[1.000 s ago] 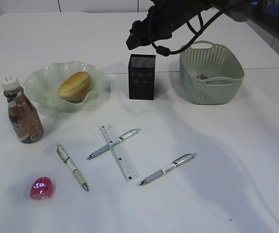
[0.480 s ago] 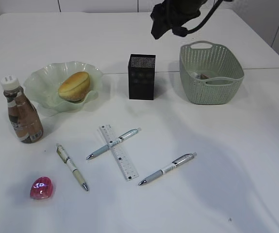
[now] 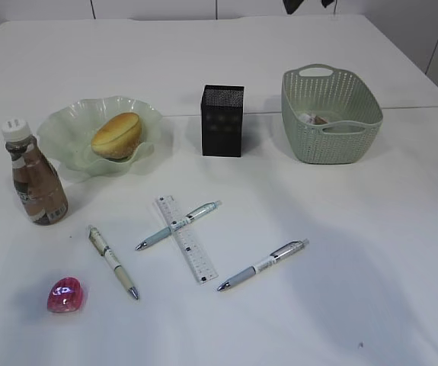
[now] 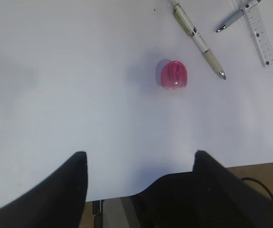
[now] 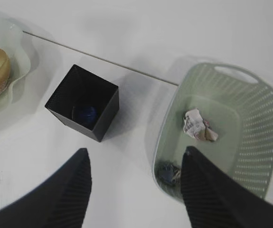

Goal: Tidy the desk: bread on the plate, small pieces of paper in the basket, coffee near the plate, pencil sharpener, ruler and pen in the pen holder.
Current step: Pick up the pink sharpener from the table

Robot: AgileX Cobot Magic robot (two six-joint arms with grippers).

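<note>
A: Where is everything on the surface (image 3: 371,229)?

B: The bread (image 3: 116,135) lies in the plate (image 3: 66,126) at far left, the coffee (image 3: 37,183) just near of it. The pen holder (image 3: 222,120) stands mid-far, something blue inside it; the basket (image 3: 331,114), far right, holds crumpled paper (image 5: 198,125). The ruler (image 3: 187,238) lies in the middle, one pen (image 3: 178,224) across it, two more pens either side, a pink sharpener (image 3: 65,296) near left.

A: And the jaws?

B: The left gripper (image 4: 141,161) and the right gripper (image 5: 135,159) both stand spread, empty, above the surface.
</note>
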